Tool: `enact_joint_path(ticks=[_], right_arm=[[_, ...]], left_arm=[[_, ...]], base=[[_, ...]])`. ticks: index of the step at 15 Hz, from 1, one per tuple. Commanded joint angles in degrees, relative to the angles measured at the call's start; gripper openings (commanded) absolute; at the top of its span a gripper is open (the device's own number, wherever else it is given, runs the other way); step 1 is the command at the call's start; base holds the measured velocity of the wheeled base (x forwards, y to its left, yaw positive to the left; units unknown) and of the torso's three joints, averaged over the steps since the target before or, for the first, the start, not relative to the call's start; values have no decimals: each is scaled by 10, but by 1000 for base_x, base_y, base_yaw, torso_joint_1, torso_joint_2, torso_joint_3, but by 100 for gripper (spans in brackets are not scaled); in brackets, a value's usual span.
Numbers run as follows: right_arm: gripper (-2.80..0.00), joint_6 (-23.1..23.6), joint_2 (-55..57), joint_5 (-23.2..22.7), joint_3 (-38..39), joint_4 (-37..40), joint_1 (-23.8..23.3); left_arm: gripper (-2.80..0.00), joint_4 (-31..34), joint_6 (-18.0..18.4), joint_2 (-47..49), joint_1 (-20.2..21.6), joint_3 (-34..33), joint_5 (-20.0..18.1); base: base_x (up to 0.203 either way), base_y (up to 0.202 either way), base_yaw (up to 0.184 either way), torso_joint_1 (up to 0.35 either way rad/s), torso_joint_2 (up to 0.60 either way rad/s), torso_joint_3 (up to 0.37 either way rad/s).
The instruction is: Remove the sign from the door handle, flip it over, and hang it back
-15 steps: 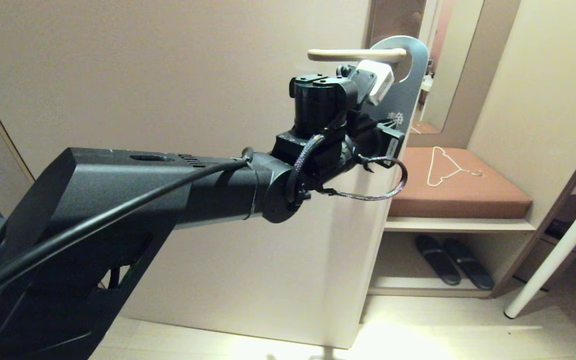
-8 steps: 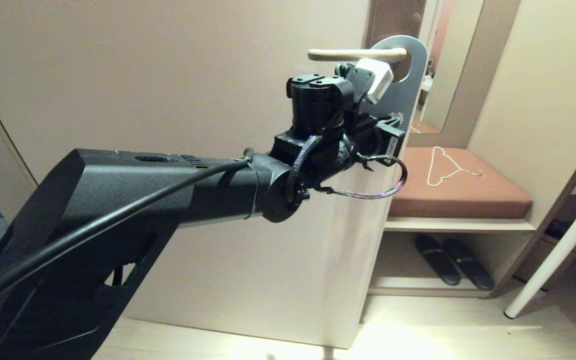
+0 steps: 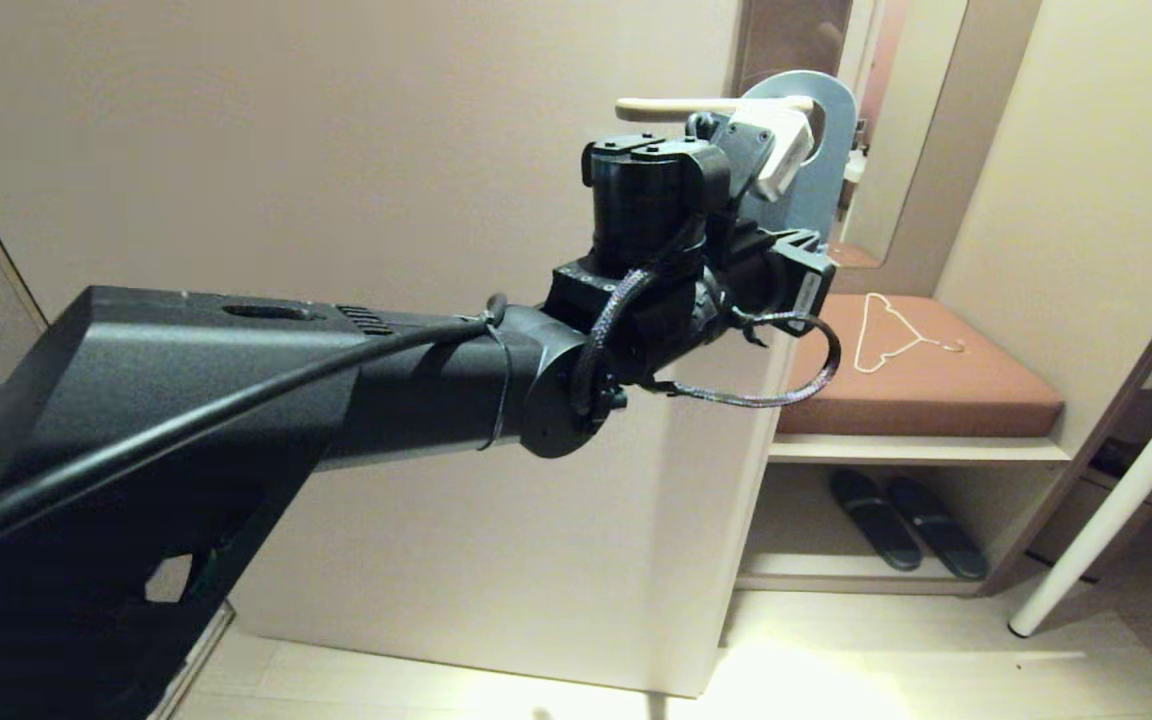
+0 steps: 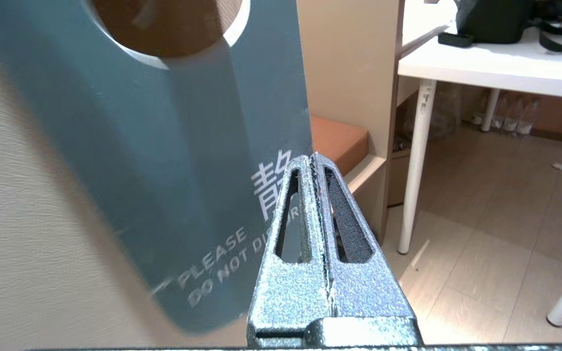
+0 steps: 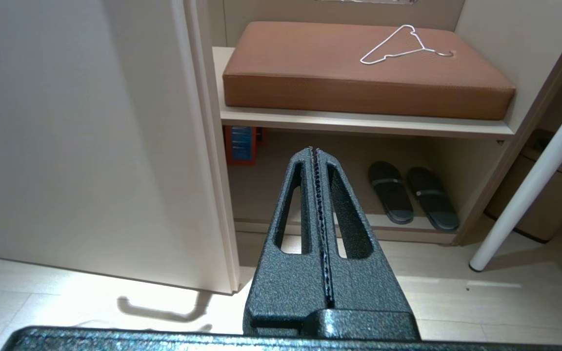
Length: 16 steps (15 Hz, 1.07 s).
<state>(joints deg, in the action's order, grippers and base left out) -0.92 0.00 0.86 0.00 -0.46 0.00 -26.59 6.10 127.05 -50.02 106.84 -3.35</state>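
The sign [image 3: 833, 150] hangs with its oval hole over the beige door handle [image 3: 676, 106] on the door. Its grey-blue "PLEASE DO NOT DISTURB" side [image 4: 164, 146] faces me, and it sits tilted. My left gripper [image 4: 311, 157] is raised just below the handle, shut and empty in front of the sign. In the head view the wrist hides the fingers and the sign's lower part. My right gripper [image 5: 314, 150] is shut and empty. It is held low, facing the shelf and floor, out of the head view.
The door [image 3: 336, 150] fills the left. To its right a bench has a brown cushion [image 3: 936, 400] with a white wire hanger [image 3: 886, 335] on it. Dark slippers [image 3: 901, 525] lie on the shelf below. A white table leg [image 3: 1116, 505] stands at the right.
My left wrist has risen towards the handle, while the sign still hangs where it was. The sign's printed lower part is now hidden behind the wrist.
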Motion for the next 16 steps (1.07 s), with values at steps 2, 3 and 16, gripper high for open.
enact_joint_path(ticks=[2, 3, 16], right_arm=[[-280, -4, 0, -1, 0, -1, 0], [-280, -4, 0, -1, 0, -1, 0], [-280, -4, 0, -1, 0, -1, 0]], left_arm=[[-280, -2, 2, -54, 1, -23, 10], [-280, -1, 4, -76, 4, -34, 16], [-280, 1, 80, -597, 203, -561, 36]], base=[[0, 0, 0, 0, 0, 0], [0, 0, 0, 0, 0, 0], [0, 0, 0, 0, 0, 0]])
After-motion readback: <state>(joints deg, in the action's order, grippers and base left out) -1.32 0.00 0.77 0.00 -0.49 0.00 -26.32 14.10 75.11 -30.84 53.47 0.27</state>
